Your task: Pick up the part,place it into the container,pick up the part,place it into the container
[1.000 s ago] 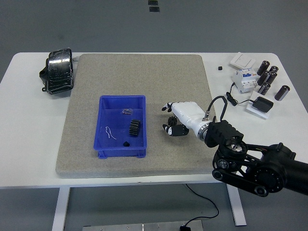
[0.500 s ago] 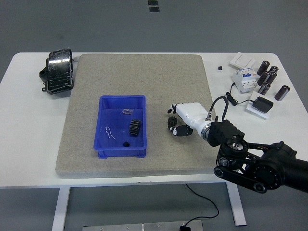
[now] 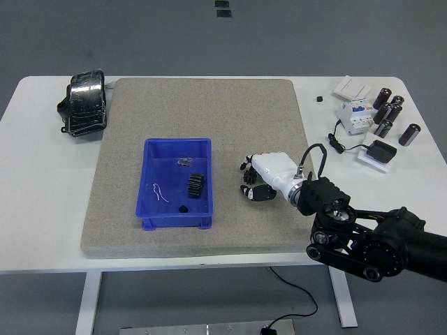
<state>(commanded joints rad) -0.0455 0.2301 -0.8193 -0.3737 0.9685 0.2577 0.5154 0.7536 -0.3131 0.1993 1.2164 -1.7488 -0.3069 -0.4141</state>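
Head view, from the left: a black bundle (image 3: pixel 84 102) lies at the far left corner of the white worktop (image 3: pixel 42 209). On the grey mat (image 3: pixel 202 105) sits the blue container (image 3: pixel 177 183), holding a black gear (image 3: pixel 195 185) and small parts. Just right of it, the right hand (image 3: pixel 262 178) hovers low over the mat, fingers (image 3: pixel 248 190) curled downward and closing around a small black gear. Electrical parts (image 3: pixel 380 118) crowd the far right.

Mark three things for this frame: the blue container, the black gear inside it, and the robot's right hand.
blue container (image 3: pixel 177 144), head view, on its far rim.
black gear (image 3: pixel 195 185), head view, on the middle of its toothed body.
right hand (image 3: pixel 266 172), head view, on the white back of the hand.
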